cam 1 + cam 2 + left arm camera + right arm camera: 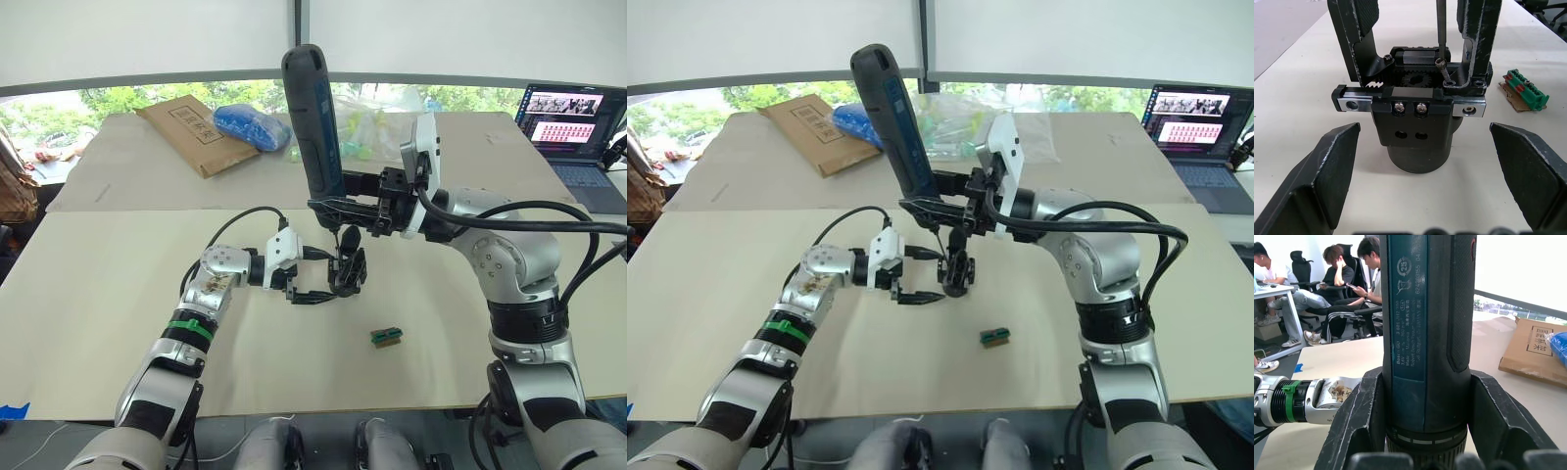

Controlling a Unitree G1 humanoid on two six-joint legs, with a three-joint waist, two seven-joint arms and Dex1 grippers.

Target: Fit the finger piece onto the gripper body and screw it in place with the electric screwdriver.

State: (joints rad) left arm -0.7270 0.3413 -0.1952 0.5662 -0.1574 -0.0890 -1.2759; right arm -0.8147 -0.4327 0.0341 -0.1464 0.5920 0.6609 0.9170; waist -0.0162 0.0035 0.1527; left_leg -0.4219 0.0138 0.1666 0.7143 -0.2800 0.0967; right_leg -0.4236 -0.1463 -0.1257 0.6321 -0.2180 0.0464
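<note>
The screwing step was in hand. The right gripper (345,192) clamped the long bluish-black electric screwdriver (313,117) upright, its thin bit on a screw in the squat black gripper body (1418,127) mid-desk. The left gripper (315,277) flanked it, fingers spread. Next, I judge: steady downward pressure.

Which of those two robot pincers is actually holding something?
The right pincer: it grips the long bluish-black electric screwdriver upright. The left pincer is open, flanking the squat black gripper body.
</note>
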